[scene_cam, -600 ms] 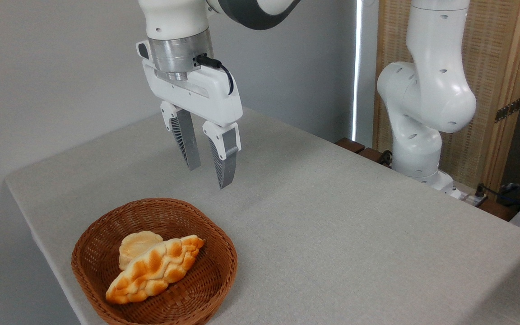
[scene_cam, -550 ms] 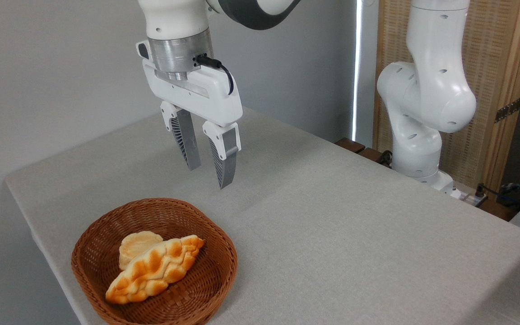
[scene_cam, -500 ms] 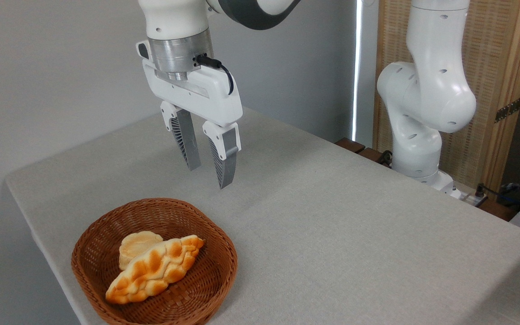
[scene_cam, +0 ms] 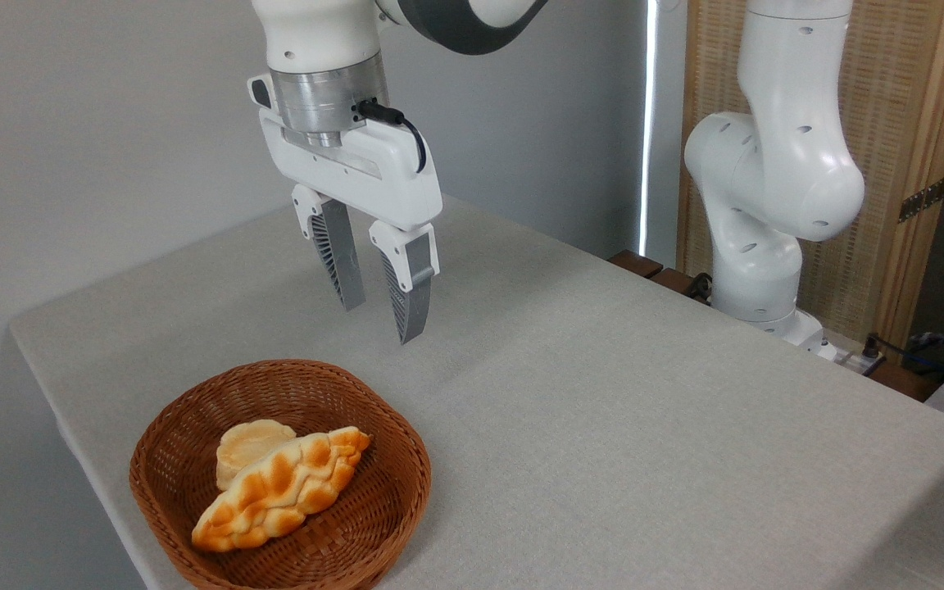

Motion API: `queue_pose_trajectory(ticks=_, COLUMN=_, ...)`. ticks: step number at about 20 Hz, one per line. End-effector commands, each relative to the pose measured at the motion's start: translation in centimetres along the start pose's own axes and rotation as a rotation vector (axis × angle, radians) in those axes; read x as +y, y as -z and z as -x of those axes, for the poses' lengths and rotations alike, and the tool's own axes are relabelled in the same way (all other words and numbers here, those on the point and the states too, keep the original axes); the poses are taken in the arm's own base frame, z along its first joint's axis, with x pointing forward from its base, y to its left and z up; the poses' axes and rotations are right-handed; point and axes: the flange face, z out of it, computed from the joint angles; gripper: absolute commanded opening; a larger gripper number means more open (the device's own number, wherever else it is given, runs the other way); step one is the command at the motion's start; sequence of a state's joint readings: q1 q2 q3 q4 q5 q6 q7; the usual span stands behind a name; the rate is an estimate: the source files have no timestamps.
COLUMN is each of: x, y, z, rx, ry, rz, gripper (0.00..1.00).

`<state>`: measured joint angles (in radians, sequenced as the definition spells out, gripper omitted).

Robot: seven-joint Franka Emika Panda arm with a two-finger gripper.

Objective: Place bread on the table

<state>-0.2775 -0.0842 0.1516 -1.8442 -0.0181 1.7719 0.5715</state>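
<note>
- Your long, pointed, braided bread [scene_cam: 281, 489], golden-orange with pale ridges, lies on a slant inside the round brown wicker basket [scene_cam: 390, 508].
- One pointed end aims up and right; the other sits low by the near-left wall.
- It leans against the small round pale bun [scene_cam: 247, 443] behind it; you can't quite tell how much of that bun it covers.
- Your white two-finger gripper [scene_cam: 380, 324] hangs in the air above the light grey cloth-covered table [scene_cam: 644, 426], its grey ribbed fingers [scene_cam: 338, 262] pointing down.
- The jaws stand parted, with nothing between them.
- The bread lies below and left of the fingertips, well apart.
</note>
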Motion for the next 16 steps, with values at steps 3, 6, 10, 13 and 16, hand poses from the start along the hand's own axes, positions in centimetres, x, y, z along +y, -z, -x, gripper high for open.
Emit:
queue_pose_trajectory(ticks=3, x=-0.1, y=0.5, z=0.2, rx=-0.014, ry=0.000, rz=0.002, gripper=1.00)
queue_pose_trajectory(ticks=6, x=-0.1, y=0.5, z=0.1, rx=-0.017, ry=-0.002, rz=0.002, gripper=1.00)
queue_pose_trajectory(ticks=10, x=-0.1, y=0.7, z=0.1, rx=-0.009, ry=-0.002, rz=-0.001, gripper=1.00)
queue_pose_trajectory(ticks=13, x=-0.4, y=1.1, z=-0.4, rx=0.038, ry=0.000, rz=-0.032, gripper=1.00)
queue_pose_trajectory(ticks=16, x=-0.9, y=0.9, z=-1.3, rx=0.080, ry=0.000, rz=-0.061, gripper=1.00)
